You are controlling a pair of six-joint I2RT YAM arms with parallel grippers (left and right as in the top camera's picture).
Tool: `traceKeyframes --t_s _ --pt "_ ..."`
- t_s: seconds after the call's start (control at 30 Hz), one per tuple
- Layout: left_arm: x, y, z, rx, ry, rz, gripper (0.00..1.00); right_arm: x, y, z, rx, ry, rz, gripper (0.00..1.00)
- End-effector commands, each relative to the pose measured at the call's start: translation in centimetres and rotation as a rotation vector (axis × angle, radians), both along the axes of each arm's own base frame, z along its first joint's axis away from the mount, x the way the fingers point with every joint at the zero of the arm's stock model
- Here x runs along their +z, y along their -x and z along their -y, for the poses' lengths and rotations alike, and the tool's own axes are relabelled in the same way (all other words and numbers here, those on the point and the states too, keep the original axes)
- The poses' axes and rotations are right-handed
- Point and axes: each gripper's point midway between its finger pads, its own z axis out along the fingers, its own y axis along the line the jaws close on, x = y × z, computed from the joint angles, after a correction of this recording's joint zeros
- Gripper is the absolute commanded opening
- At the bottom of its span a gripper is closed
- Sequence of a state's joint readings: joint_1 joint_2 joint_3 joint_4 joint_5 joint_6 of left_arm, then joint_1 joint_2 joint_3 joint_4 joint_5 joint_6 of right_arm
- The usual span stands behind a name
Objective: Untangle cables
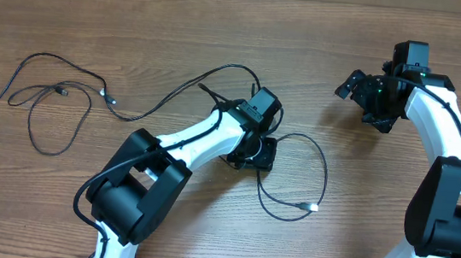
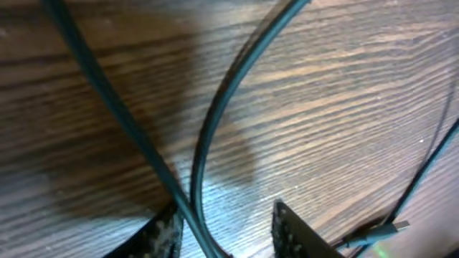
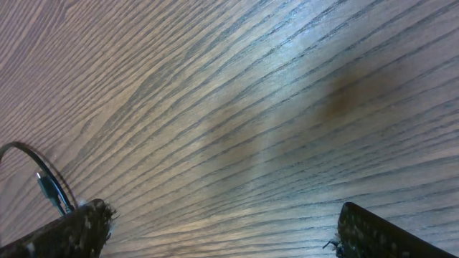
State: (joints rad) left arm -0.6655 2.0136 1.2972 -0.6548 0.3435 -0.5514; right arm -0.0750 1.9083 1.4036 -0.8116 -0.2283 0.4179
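On the wooden worktop [image 1: 224,25], the left claw [image 2: 224,209] sits spread with two crossing cables [image 2: 222,93] running between its jaws; the right claw [image 3: 222,208] hangs spread wide.

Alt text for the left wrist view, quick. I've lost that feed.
Two thin dark cables cross on the wood-grain table, running down between the fingers of the open left pincer. A silver plug tip lies at lower right.
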Motion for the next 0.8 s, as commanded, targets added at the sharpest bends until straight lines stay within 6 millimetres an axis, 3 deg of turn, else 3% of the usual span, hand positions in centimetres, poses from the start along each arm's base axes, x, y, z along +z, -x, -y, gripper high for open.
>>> traceKeyframes --t_s 0.0,0.03,0.1,0.23,0.37,0.77 --pt "-1.8 1.7 -1.3 0.018 -0.056 -0.072 0.44 1.5 -0.6 0.1 -0.001 0.006 0.042 1.0" --pt "-1.8 1.8 -1.3 0.022 -0.059 -0.078 0.42 1.5 -0.6 0.1 -0.001 0.006 0.042 1.0" --pt "-1.8 2.0 -1.5 0.024 -0.066 -0.087 0.3 1.5 -0.6 0.1 -0.001 0.006 0.042 1.0" --pt "-1.8 2.1 -1.5 0.027 -0.064 -0.091 0.27 1.5 -0.6 0.1 -0.001 0.006 0.042 1.0" --pt "-1.7 2.3 -1.1 0.023 -0.044 -0.107 0.13 1.5 -0.6 0.1 -0.001 0.006 0.042 1.0" --pt "-2.1 2.7 -2.0 0.135 -0.133 -0.128 0.21 1.5 -0.6 0.1 -0.001 0.006 0.042 1.0"
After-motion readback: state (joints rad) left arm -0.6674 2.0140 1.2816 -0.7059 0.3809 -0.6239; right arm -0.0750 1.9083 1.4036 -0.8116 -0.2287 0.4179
